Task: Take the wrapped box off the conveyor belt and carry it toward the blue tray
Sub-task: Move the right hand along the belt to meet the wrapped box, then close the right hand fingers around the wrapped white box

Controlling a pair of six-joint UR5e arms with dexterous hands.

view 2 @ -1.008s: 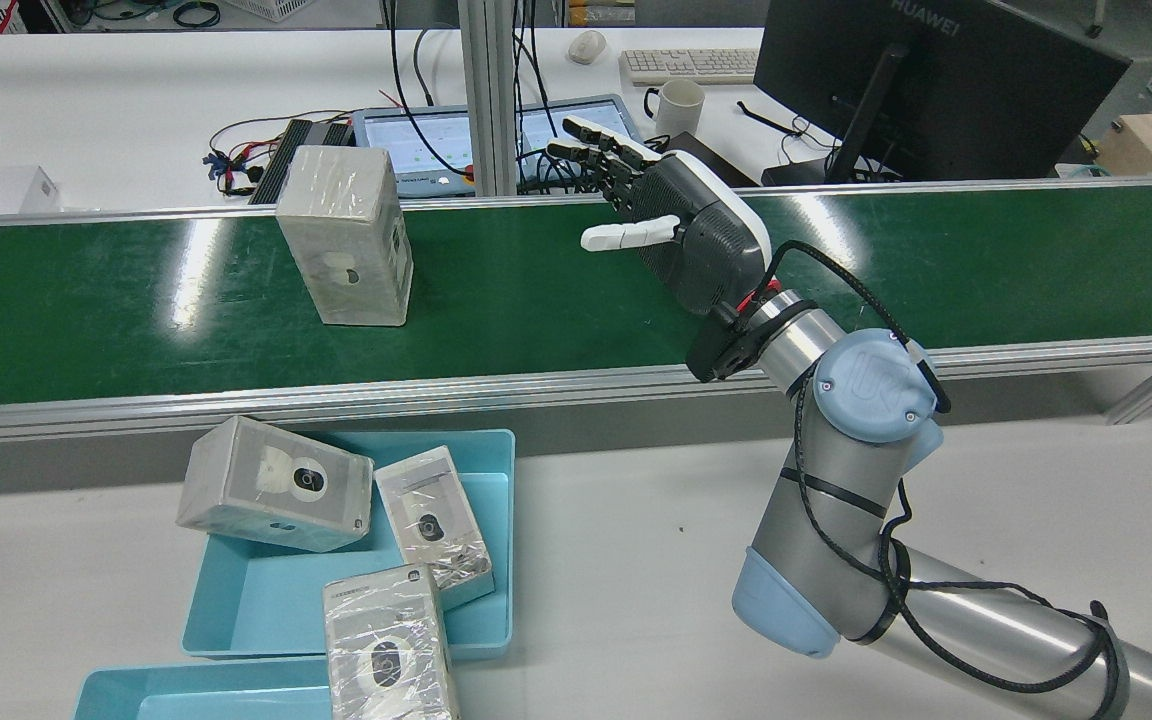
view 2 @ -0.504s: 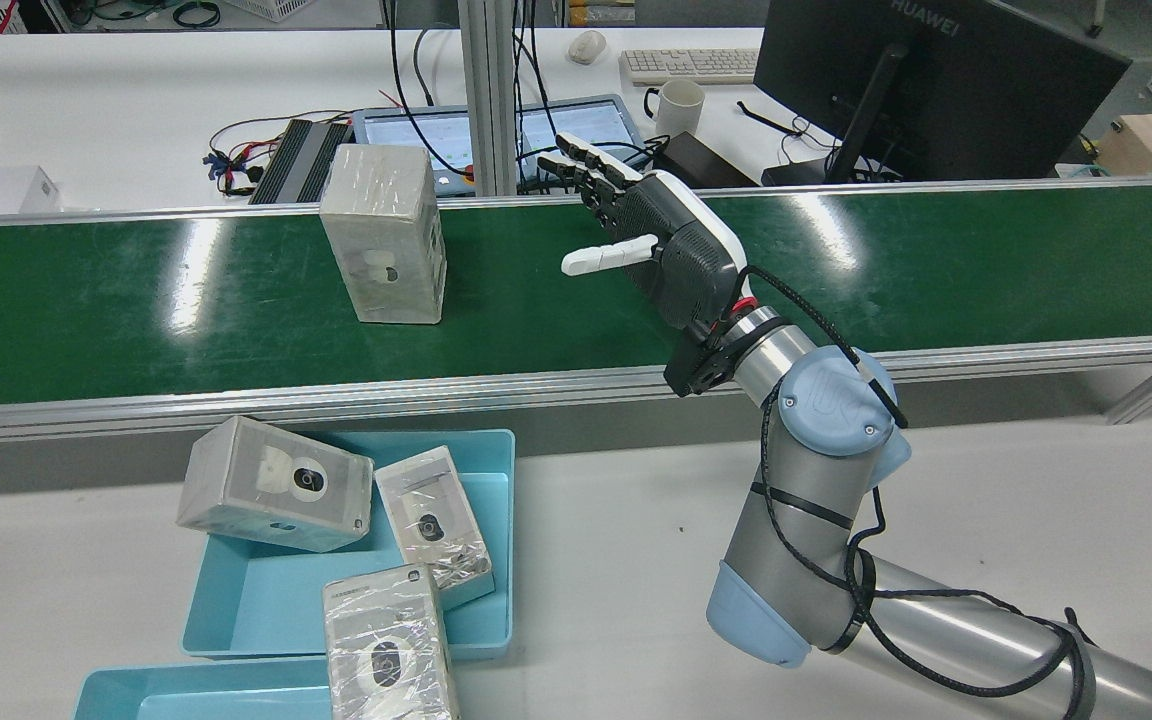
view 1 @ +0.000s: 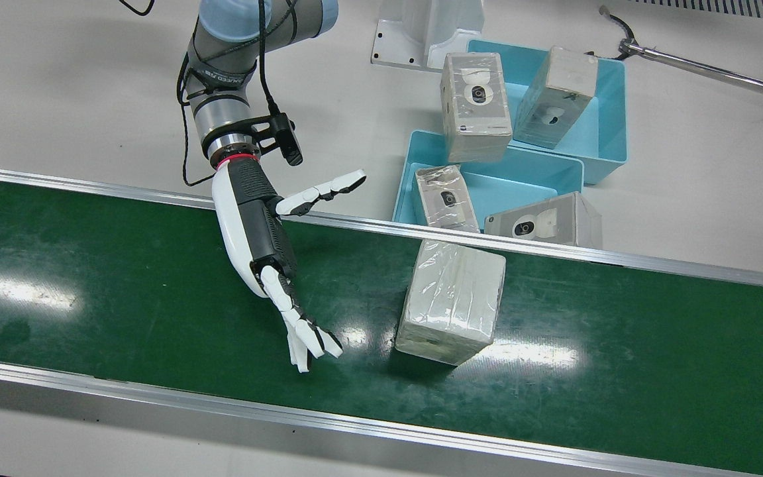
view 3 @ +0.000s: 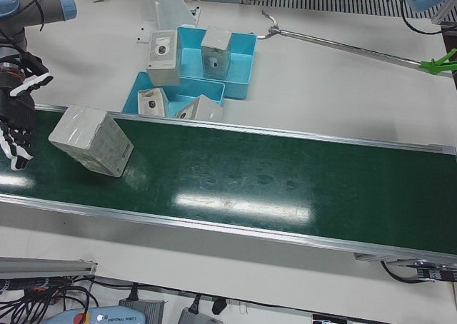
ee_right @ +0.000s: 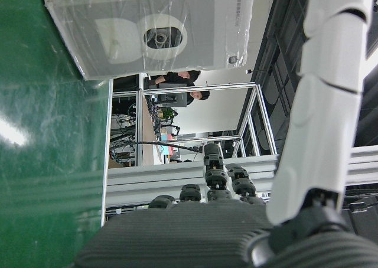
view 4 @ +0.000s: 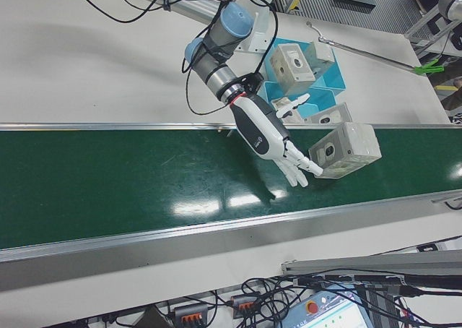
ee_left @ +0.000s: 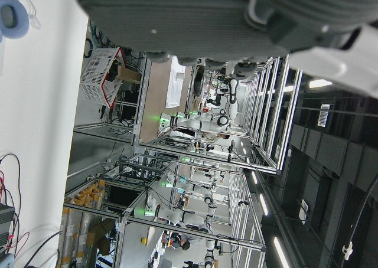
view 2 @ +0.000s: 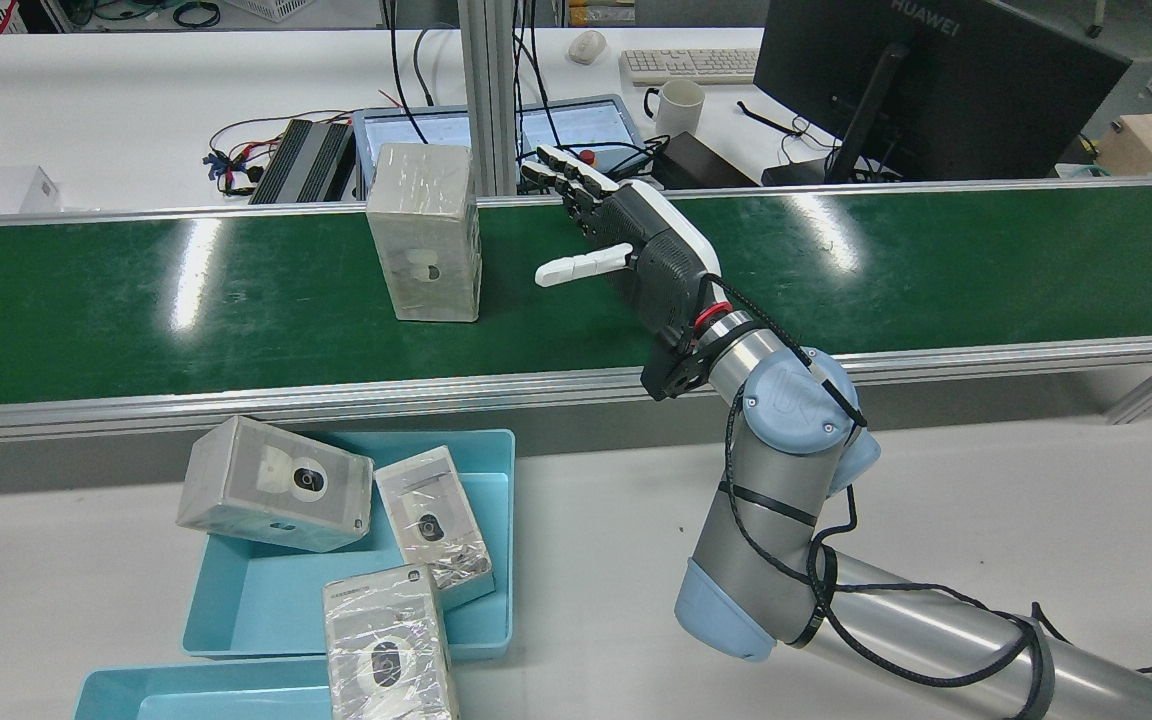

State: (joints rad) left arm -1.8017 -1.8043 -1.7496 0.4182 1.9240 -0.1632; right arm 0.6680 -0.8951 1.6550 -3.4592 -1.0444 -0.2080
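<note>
A wrapped grey box [view 2: 426,235] with a camera picture on its side stands upright on the green conveyor belt [view 2: 136,310]. My right hand [view 2: 636,245] hovers over the belt just to the box's right in the rear view, open, fingers spread, palm facing the box. A small gap separates them in the front view, between box [view 1: 451,301] and right hand [view 1: 255,232]. The right hand view shows the box [ee_right: 147,26] ahead of the palm. The blue tray [view 2: 266,590] sits on the table below the belt. The left hand view shows part of my left hand [ee_left: 236,14] and the lab beyond.
Several wrapped boxes lie in and on the blue tray and a second blue tray [view 2: 116,690]. Aluminium rails [view 2: 336,395] border the belt. A monitor [view 2: 936,80], a mug [view 2: 678,105] and a tablet [view 2: 436,140] stand beyond it. A long grabber tool [view 1: 706,66] lies on the table.
The box has travelled right along the belt toward my right hand. The right hand and arm have shifted left toward the box, staying open.
</note>
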